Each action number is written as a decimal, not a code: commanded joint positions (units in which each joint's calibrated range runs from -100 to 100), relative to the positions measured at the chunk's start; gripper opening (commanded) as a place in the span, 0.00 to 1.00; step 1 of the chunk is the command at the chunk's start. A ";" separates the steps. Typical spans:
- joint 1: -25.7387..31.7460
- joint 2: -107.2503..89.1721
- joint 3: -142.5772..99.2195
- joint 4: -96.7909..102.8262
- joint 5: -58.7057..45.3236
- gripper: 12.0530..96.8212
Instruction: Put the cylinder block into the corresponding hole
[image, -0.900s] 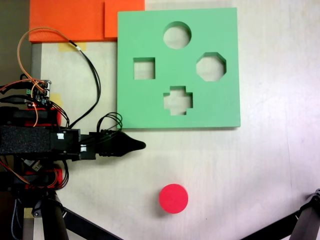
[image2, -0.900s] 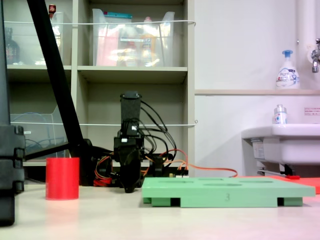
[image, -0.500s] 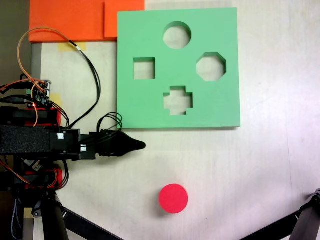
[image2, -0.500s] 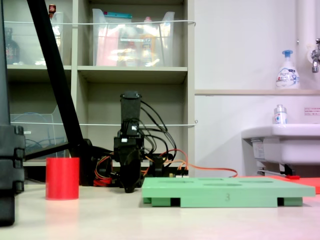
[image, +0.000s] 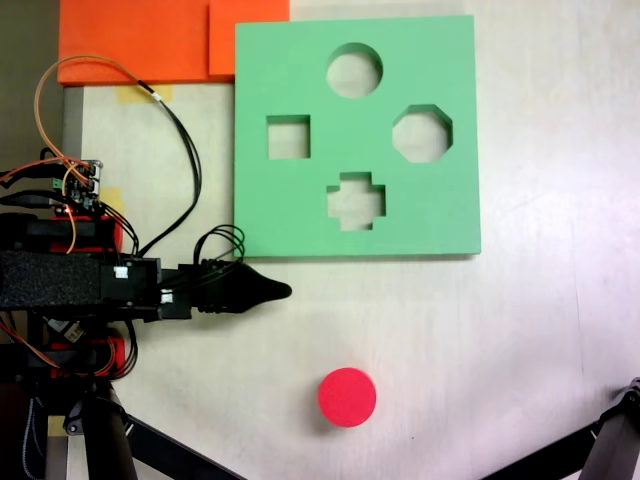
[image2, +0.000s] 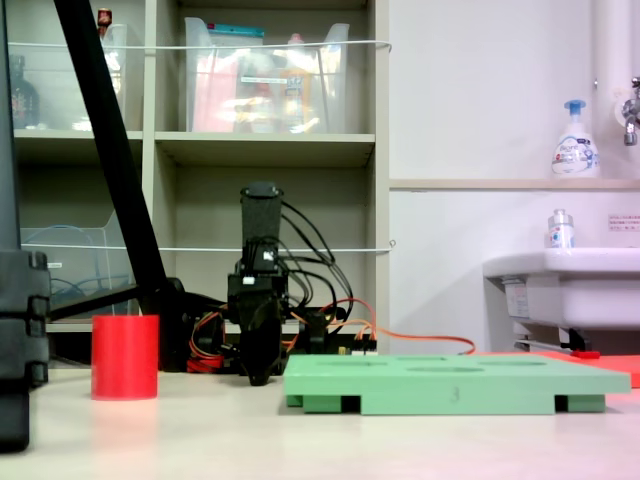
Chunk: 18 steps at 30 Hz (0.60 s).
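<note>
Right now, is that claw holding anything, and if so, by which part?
Nothing is held. The claw hangs over bare table, well apart from the red block, which stands alone on the table, and just off the green board.

Low side-on view across a pale table (image2: 300, 440).

- Cylinder block (image2: 125, 357): red, upright on the table at left, standing free.
- Green foam board (image2: 455, 383): flat on the table at right, raised on short feet, a "3" on its front edge; cut-outs seen only edge-on.
- Arm: black, centre, behind the board's left end, folded down; gripper (image2: 258, 374) pointing at the table, jaw state not legible. Well apart from the block.
- Background: shelving with clear bins (image2: 265, 75); white sink (image2: 565, 285); pump bottle (image2: 575, 140) on a ledge.
</note>
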 joint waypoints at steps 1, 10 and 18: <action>-0.68 -0.41 -0.78 -4.85 0.15 0.48; -2.10 -0.41 -0.78 37.32 31.36 0.48; -2.44 -0.41 3.70 37.32 45.32 0.48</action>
